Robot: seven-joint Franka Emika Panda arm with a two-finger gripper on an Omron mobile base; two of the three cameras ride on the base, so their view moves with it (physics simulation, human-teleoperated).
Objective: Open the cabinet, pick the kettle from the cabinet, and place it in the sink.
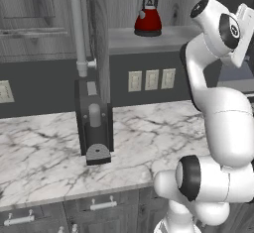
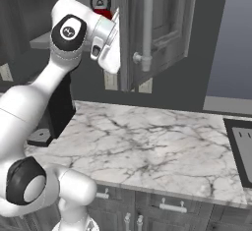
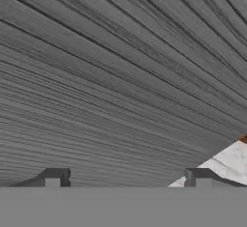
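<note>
kettle point(image 1: 148, 20) on cabinet point(image 1: 149, 41) shelf, gripper point(image 3: 128, 178) spread at the open door

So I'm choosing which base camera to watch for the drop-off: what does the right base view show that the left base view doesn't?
The right base view shows the sink's edge at the far right of the counter and the cabinet's open door with its bar handle. The left base view shows the whole red kettle on the cabinet shelf, plus the wall outlets. Both share the kettle, partly hidden behind the arm in the right view, the dark coffee machine and the marble counter.
</note>
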